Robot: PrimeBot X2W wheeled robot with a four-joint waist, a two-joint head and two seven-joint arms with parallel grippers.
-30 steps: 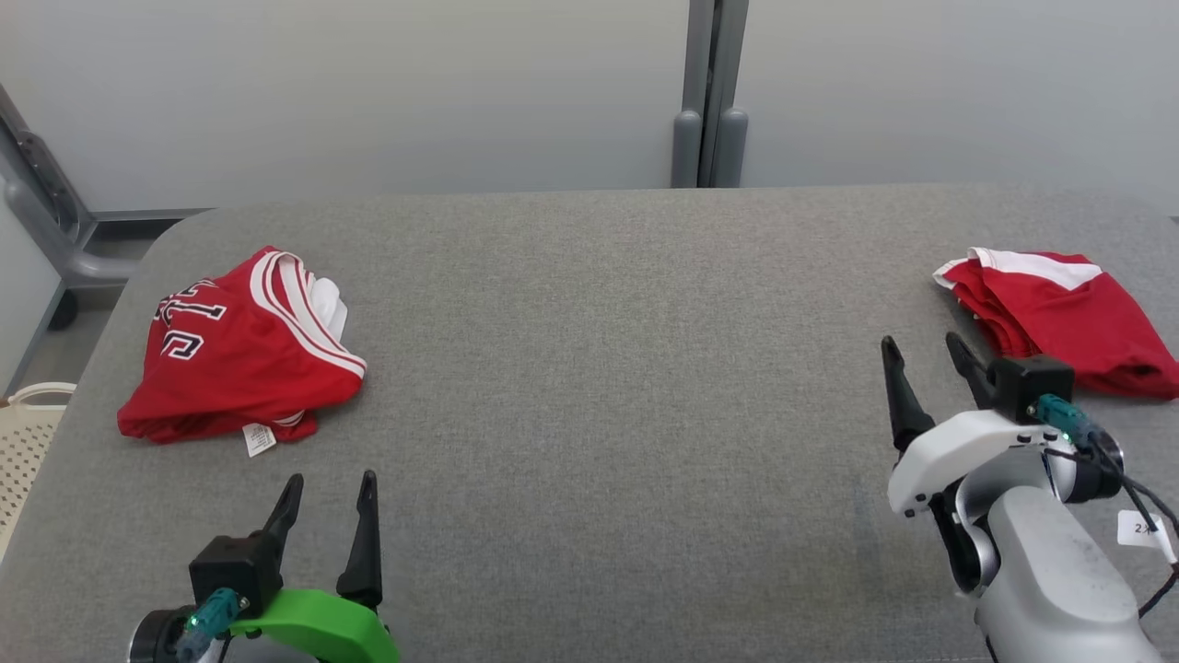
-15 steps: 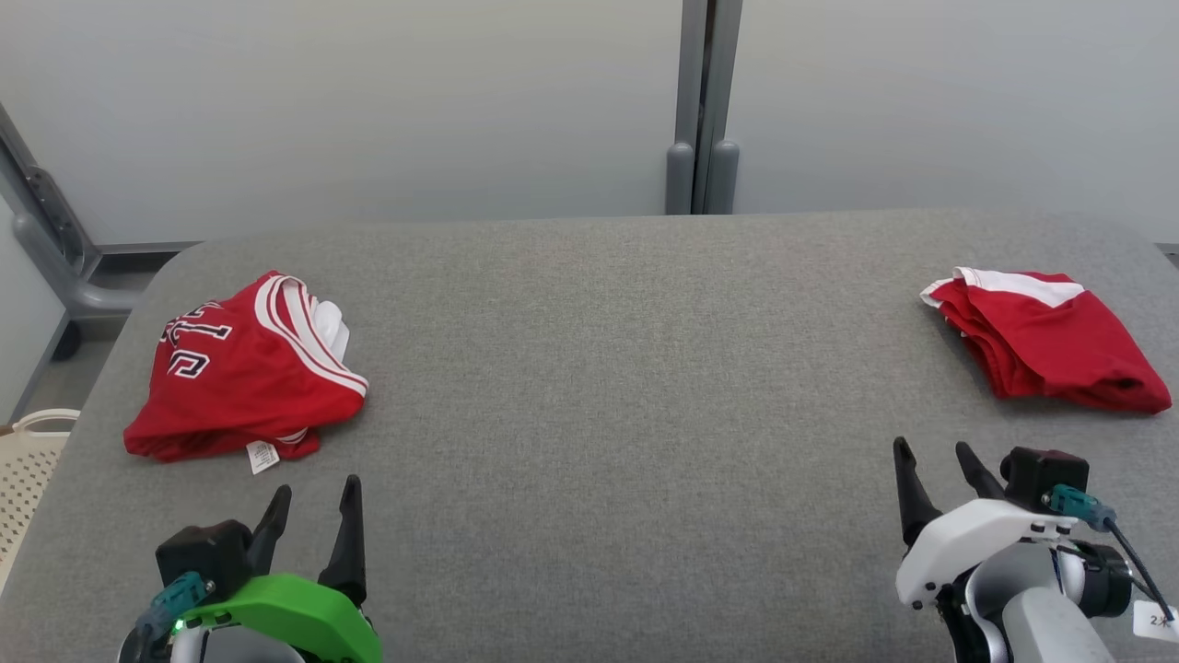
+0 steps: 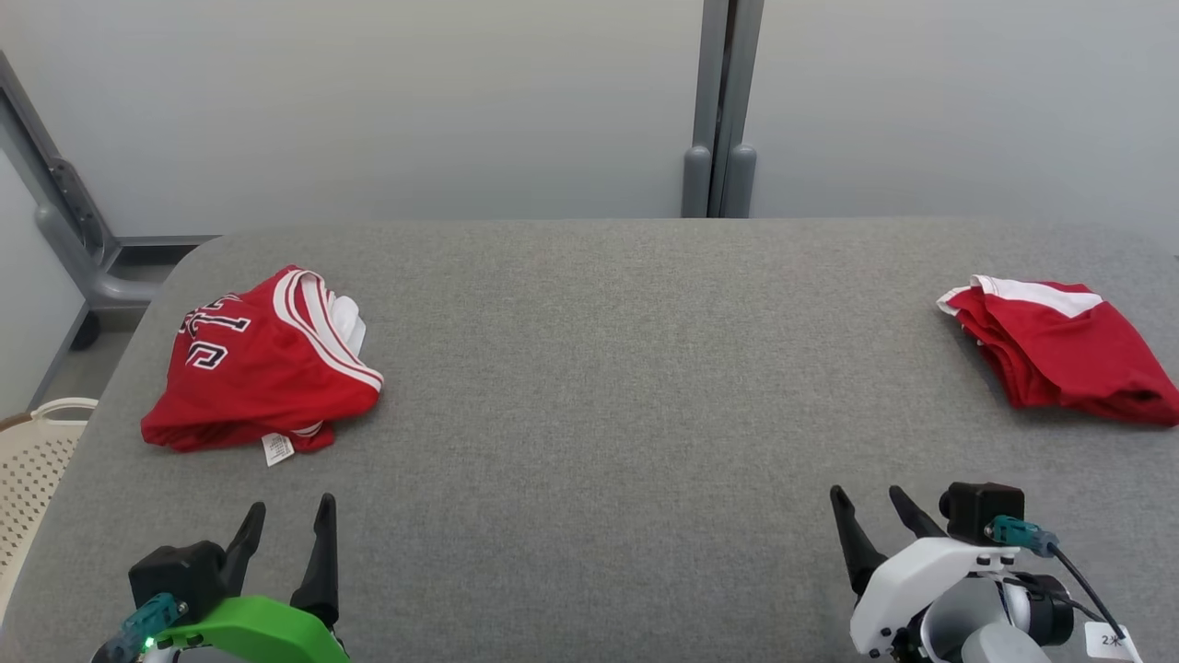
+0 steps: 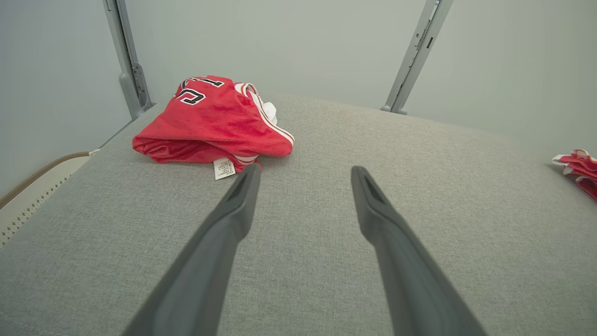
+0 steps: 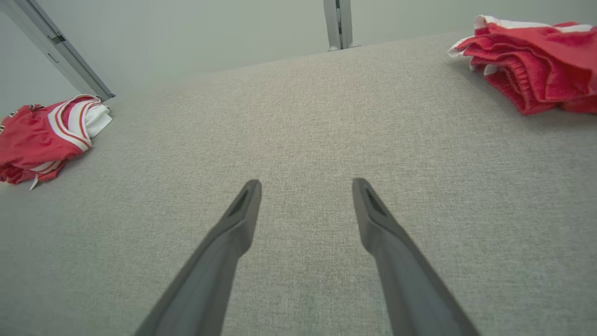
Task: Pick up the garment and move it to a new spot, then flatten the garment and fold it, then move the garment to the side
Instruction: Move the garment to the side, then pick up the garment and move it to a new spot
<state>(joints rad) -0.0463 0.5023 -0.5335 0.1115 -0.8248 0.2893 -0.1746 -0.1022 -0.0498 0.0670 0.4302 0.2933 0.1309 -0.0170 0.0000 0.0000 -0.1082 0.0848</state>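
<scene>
A crumpled red jersey (image 3: 262, 373) with white stripes and dark lettering lies at the table's left, also seen in the left wrist view (image 4: 212, 123) and the right wrist view (image 5: 44, 135). A folded red garment (image 3: 1059, 350) with a white band rests at the right edge, close in the right wrist view (image 5: 531, 70). My left gripper (image 3: 290, 505) stands open just short of the jersey, nothing between its fingers (image 4: 305, 168). My right gripper (image 3: 866, 494) is open and empty over bare cloth (image 5: 306, 182), well short of the folded garment.
The grey fabric table (image 3: 599, 368) spans the view, with a wide bare middle. A cream perforated basket (image 3: 37, 451) sits off the left edge. A grey post (image 3: 720, 110) stands behind the far edge and a slanted frame bar (image 3: 64, 212) at the back left.
My right gripper has drawn back from beside the folded garment toward the near edge. The left gripper has also dropped back. The head camera shifted slightly.
</scene>
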